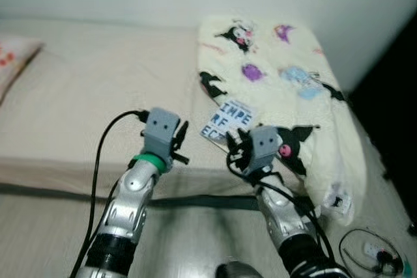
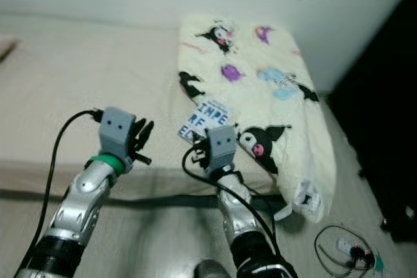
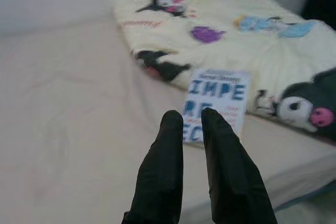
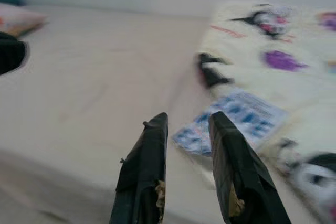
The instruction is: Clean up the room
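Evidently little is done: both the left gripper (image 1: pixel 181 140) and right gripper (image 1: pixel 236 148), fingers slightly parted and empty, hover near the book (image 1: pixel 227 122), untouched on the bed (image 1: pixel 98 89) against the blanket (image 1: pixel 287 83).

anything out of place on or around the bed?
Yes. A book lies skewed at the bed's near edge, against the cartoon-print blanket. The blanket is bunched on the bed's right side, its corner hanging over the edge toward the floor. A tangled cable with a power strip lies on the floor at the right.
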You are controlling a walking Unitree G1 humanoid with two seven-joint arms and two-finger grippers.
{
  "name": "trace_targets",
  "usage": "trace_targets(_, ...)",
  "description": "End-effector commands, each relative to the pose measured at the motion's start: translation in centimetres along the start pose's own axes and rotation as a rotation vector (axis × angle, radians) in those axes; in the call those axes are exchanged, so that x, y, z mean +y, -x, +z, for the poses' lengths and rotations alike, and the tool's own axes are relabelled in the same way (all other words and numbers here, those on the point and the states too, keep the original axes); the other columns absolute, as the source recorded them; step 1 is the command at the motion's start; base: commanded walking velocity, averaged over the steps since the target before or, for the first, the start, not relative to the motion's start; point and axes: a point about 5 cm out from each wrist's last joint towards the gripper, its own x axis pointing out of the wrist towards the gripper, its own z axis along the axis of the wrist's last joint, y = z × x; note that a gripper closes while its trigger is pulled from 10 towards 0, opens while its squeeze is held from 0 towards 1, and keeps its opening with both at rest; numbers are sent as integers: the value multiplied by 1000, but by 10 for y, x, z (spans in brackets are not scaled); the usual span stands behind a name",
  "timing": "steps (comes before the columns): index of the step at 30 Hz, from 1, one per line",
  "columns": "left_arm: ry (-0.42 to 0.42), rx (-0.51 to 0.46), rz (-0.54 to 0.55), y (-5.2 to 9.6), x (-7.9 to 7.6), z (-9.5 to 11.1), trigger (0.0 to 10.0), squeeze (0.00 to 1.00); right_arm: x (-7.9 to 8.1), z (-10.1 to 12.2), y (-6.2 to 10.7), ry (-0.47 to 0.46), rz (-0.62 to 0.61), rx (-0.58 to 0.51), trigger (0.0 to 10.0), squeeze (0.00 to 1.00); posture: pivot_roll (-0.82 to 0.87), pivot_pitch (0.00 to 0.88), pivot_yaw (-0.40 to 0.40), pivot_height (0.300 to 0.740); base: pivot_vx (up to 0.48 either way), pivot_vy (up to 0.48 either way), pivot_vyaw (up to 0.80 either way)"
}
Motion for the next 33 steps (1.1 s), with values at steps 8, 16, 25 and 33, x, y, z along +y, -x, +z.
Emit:
trace_targets(8, 4, -12, 12, -4, -5, -1, 10000, 0, -29, 21, 1, 91, -154, -106, 10000, 0, -51, 1, 35, 726, 469, 0, -762)
trace_targets(16, 12, -19, 12, -5, -8, 0, 10000, 0, -35, 25, 0, 112, -167, -112, 10000, 0, -50, 4, 24, 726, 468, 0, 0)
trace_targets(25, 4, -12, 32, -3, -5, -3, 10000, 0, -29, 22, -1, 106, -120, -91, 10000, 0, -51, 6, 26, 726, 190, 0, 0)
trace_targets(33, -6, 2, 13, 5, -4, -9, 10000, 0, -13, 8, 4, 42, -61, -32, 10000, 0, -48, 11, 34, 721, 0, 0, 0)
